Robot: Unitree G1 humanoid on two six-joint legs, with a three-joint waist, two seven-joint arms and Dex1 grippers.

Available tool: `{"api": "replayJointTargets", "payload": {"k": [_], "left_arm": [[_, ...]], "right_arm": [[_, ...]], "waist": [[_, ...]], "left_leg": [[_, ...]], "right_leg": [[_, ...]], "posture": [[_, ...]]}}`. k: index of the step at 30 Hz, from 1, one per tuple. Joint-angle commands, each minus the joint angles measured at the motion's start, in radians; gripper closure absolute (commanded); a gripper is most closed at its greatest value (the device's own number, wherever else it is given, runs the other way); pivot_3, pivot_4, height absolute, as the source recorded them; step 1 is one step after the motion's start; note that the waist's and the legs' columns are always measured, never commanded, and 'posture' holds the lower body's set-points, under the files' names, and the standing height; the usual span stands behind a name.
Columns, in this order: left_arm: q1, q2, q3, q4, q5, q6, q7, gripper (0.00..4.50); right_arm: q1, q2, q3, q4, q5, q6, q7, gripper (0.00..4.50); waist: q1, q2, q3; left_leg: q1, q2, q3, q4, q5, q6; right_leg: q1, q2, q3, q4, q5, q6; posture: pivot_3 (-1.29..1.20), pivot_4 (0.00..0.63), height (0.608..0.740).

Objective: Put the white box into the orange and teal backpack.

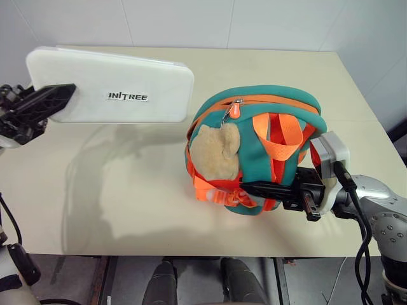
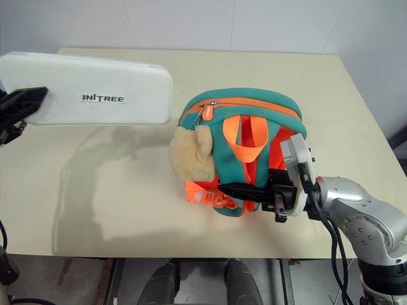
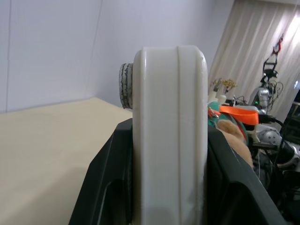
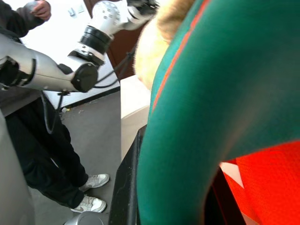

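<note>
White box (image 1: 121, 95), orange-teal backpack (image 1: 280, 108), tan bear (image 1: 215, 154)

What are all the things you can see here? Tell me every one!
white box: one, white with dark lettering, held up above the table's left side.
orange and teal backpack: one, orange and teal, standing on the table right of the middle, zipper shut.
plush bear: one, tan, hanging on the backpack's left side.
table: one, cream, under everything.
person: one, dark trousers and white shoes, standing on the grey floor beyond the table in the right wrist view.
left gripper: one, black fingers, clamped on the box's left end.
right gripper: one, black fingers, shut on the backpack's lower edge.
</note>
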Motion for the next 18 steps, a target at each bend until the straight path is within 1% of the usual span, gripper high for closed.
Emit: {"api": "replayJointTargets", "payload": {"k": [1, 3, 5, 9, 10, 16, 18], "left_arm": [[0.006, 0.029, -0.007, -0.079, -0.038, -0.011, -0.034, 3.11], [-0.004, 0.024, -0.03, -0.093, -0.035, -0.017, -0.029, 3.11], [-0.007, 0.03, -0.081, -0.101, -0.001, -0.041, -0.045, 3.11], [-0.036, 0.038, -0.234, -0.055, 0.13, -0.155, -0.105, 3.11], [-0.049, 0.037, -0.255, -0.04, 0.151, -0.176, -0.112, 3.11], [-0.16, 0.003, -0.387, 0.022, 0.237, -0.28, -0.178, 3.11], [-0.246, -0.051, -0.443, 0.044, 0.248, -0.296, -0.189, 3.11]], "right_arm": [[-0.028, 0.007, 0.003, 0.006, -0.005, -0.018, 0.017, 4.5], [-0.039, 0.009, 0.008, 0.016, -0.011, -0.018, 0.021, 4.5], [-0.05, 0.009, 0.014, 0.026, -0.019, -0.019, 0.027, 4.5], [-0.073, 0.017, 0.022, 0.041, -0.029, -0.021, 0.034, 4.5], [-0.076, 0.02, 0.021, 0.043, -0.03, -0.021, 0.034, 4.5], [-0.078, 0.031, 0.02, 0.041, -0.039, -0.016, 0.026, 4.5], [-0.082, 0.039, 0.023, 0.04, -0.04, -0.015, 0.017, 4.5]], "waist": [[0.0, 0.0, 0.0], [0.0, 0.0, 0.0], [0.0, 0.0, 0.0], [0.002, 0.0, 0.0], [0.004, 0.0, 0.0], [0.009, 0.0, 0.0], [0.019, 0.0, 0.0]], "left_leg": [[0.0, 0.0, 0.0, 0.0, 0.0, 0.0], [0.0, 0.0, 0.0, 0.0, 0.0, 0.0], [0.0, 0.0, 0.0, 0.0, 0.0, 0.0], [0.0, 0.0, 0.0, 0.001, 0.0, 0.0], [0.0, 0.0, 0.0, 0.002, 0.0, 0.0], [0.0, 0.0, 0.0, 0.003, 0.0, 0.0], [0.0, 0.0, 0.0, 0.004, 0.0, 0.0]], "right_leg": [[0.0, 0.0, 0.0, 0.0, 0.0, 0.0], [0.0, 0.0, 0.0, 0.001, 0.0, 0.0], [0.0, 0.0, 0.0, 0.001, 0.0, 0.0], [0.001, 0.0, 0.0, 0.001, 0.0, 0.0], [0.001, 0.0, 0.0, 0.001, 0.0, 0.0], [0.001, 0.001, 0.0, 0.001, 0.0, 0.0], [0.001, 0.001, 0.0, 0.002, 0.0, 0.0]], "posture": [[0.0, 0.15, 0.74], [0.0, 0.15, 0.74], [0.0, 0.15, 0.74], [0.0, 0.15, 0.74], [0.0, 0.15, 0.74], [0.0, 0.15, 0.74], [0.0, 0.15, 0.74]]}}
